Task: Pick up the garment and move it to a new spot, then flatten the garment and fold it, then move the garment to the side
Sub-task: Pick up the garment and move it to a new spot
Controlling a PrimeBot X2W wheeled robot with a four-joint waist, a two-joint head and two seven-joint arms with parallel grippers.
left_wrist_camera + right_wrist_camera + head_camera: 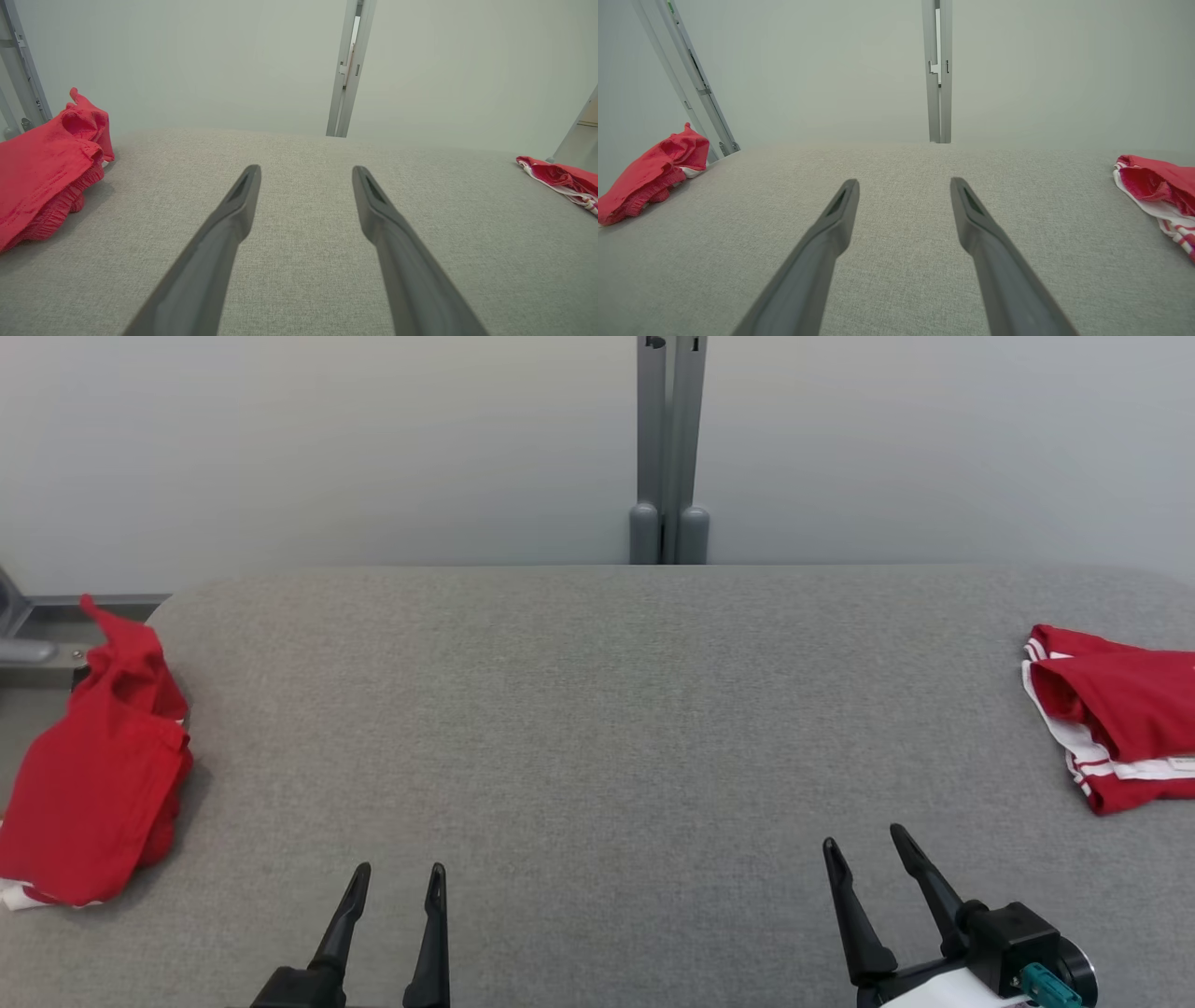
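Right garment, possibly shorts, half off-frame.

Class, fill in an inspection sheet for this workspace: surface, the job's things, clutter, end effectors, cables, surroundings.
Surface: grey fabric-covered table, bare across the middle.
Job's things: crumpled red garment at the table's left edge, untouched.
Clutter: second red garment with white trim, lying flatter at the right edge.
End effectors: left end effector and right end effector both open, holding nothing, over the table's near side.
Cables: teal plug at the right end effector.
Surroundings: pale wall; grey upright post behind the table.
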